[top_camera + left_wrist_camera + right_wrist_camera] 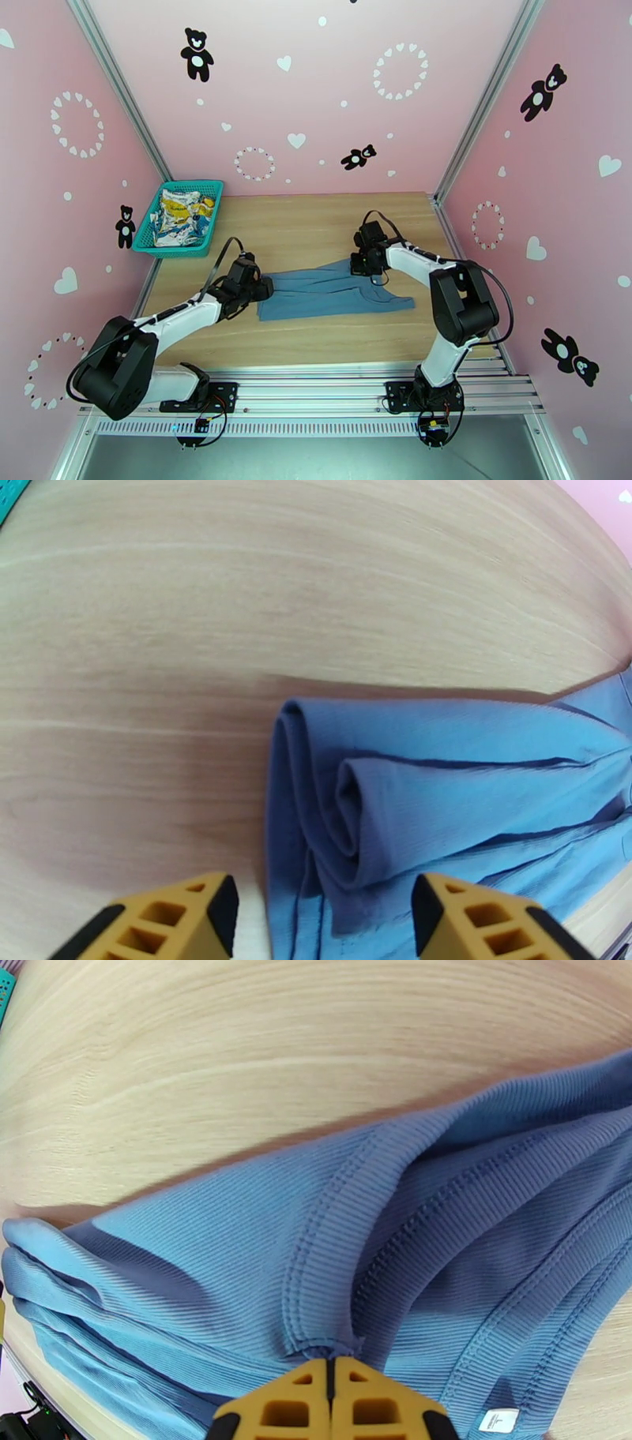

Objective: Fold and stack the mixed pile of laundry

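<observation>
Tank top (328, 292), bound edge in clamped right gripper (332, 1364) — left gripper (324, 890) spread over folded end.

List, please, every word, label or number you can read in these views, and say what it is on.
No text can be read.
Small white sewn-in tag on the dusty-blue ribbed tank top: print too small to read.
White cloth with yellow-and-blue print in the teal plastic mesh basket: any lettering too blurred to tell.
</observation>
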`<state>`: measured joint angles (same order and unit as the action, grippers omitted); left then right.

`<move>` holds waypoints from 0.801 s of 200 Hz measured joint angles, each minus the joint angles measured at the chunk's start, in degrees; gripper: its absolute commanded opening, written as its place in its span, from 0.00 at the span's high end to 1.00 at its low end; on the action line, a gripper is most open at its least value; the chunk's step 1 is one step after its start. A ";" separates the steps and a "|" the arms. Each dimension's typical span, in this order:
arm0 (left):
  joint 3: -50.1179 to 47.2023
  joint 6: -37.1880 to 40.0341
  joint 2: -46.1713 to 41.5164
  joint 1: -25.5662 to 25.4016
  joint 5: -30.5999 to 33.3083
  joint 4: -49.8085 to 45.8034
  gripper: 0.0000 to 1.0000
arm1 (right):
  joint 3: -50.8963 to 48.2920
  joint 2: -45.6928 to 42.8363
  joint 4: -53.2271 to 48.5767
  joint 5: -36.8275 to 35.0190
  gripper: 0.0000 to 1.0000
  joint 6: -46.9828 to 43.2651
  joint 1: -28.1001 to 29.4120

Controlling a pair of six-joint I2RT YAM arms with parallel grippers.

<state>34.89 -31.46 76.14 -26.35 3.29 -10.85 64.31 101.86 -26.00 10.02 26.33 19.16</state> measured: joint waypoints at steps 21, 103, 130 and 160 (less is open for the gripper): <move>1.60 -2.38 0.37 0.00 -1.60 -2.86 0.36 | -0.17 0.09 0.57 0.00 0.94 0.00 0.00; 15.72 -5.35 9.94 0.26 -7.82 -6.84 0.63 | -0.17 0.22 1.14 -0.22 0.97 -0.96 0.00; 18.27 -4.50 11.02 -0.02 -8.76 -7.30 0.63 | -0.20 -0.17 0.68 -0.02 0.99 -1.03 0.00; 18.14 -4.11 13.09 -0.50 -8.96 -8.66 0.63 | -0.70 -1.86 0.00 0.17 1.00 -1.03 0.00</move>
<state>53.04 -35.57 89.23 -26.85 -5.67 -19.51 63.61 100.01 -26.00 10.20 25.30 19.16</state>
